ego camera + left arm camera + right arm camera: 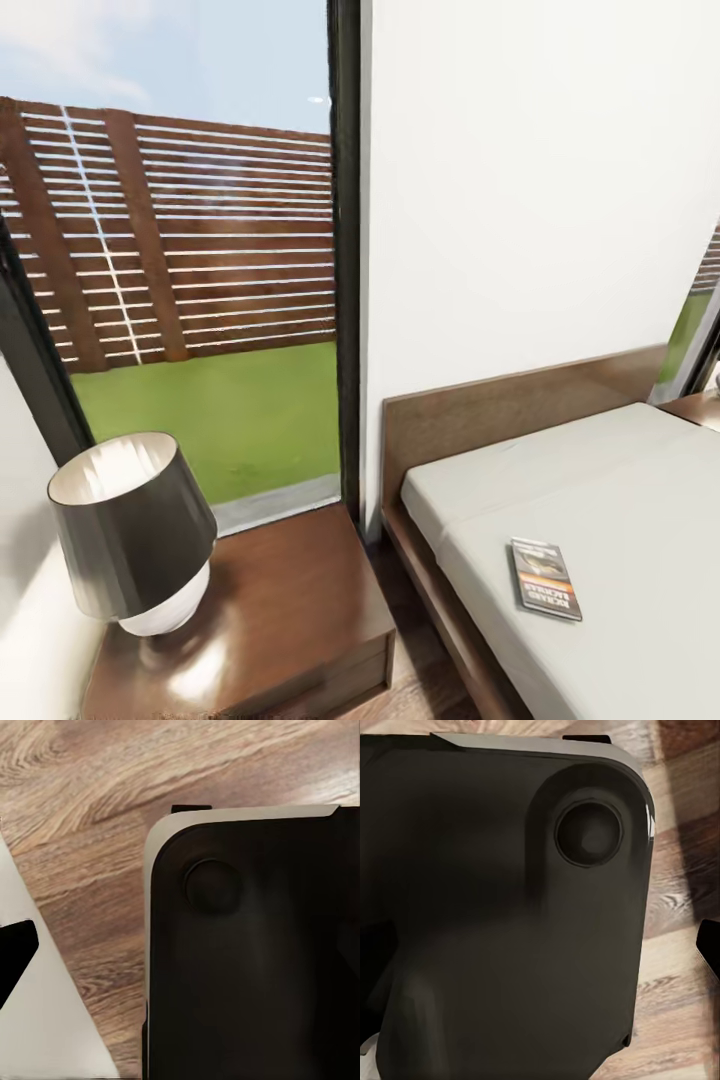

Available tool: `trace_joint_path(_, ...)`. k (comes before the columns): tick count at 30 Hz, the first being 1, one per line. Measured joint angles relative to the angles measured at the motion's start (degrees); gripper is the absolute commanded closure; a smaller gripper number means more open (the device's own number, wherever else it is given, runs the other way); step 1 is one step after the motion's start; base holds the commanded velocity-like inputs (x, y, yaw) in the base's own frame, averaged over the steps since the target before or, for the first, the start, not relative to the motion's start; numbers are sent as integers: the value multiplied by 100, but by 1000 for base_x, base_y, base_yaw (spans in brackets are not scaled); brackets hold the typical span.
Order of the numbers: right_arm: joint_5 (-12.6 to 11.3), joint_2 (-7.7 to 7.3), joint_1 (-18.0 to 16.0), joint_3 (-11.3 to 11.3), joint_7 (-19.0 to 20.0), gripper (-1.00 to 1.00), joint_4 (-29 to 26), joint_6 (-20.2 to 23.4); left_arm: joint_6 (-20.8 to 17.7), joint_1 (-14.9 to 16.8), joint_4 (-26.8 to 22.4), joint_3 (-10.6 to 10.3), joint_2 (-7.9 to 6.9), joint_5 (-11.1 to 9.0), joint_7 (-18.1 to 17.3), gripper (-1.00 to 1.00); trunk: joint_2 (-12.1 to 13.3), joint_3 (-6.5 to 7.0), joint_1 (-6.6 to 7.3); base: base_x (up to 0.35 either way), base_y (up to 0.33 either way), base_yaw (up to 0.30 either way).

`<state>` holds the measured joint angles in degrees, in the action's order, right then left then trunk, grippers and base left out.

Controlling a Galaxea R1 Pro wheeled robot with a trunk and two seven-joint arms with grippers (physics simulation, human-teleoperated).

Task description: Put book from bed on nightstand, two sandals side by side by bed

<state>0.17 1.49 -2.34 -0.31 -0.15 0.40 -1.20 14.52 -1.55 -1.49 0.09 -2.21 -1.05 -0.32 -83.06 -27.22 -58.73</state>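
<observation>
Book (pixel 545 578) lies flat on the bed (pixel 620 500), lower right of my head view, long axis running up-frame toward the headboard (pixel 520 405). Nightstand (pixel 290 600) with lamp (pixel 130 530) sits lower left, beside the bed. My grippers: state cannot be told; wrist views show dark robot body (pixel 255 967) over plank floor (pixel 90 810).

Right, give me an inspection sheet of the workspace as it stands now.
Surface: bed, pale mattress, dark wood frame.
Job's things: book lies flat on the mattress near its edge; nightstand stands beside the bed; a second nightstand at the far side.
Clutter: lamp on the near nightstand.
Grippers: cannot tell; wrist views show dark robot body over wood floor.
Cables: nothing seen.
Surroundings: white wall, window, fence, grass.
</observation>
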Motion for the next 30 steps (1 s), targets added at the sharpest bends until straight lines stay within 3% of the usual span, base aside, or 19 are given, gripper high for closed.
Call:
trace_joint_path(14,-5,0,0,6,2,-100,0,-1,0,0,0,8,7,1,0,-100,0,0,0,0,0,235)
trace_joint_path(30,7,-8,-1,13,28,-100,-38,-19,6,0,-5,15,51,1,-1,-100,0,0,0,0,0,33)
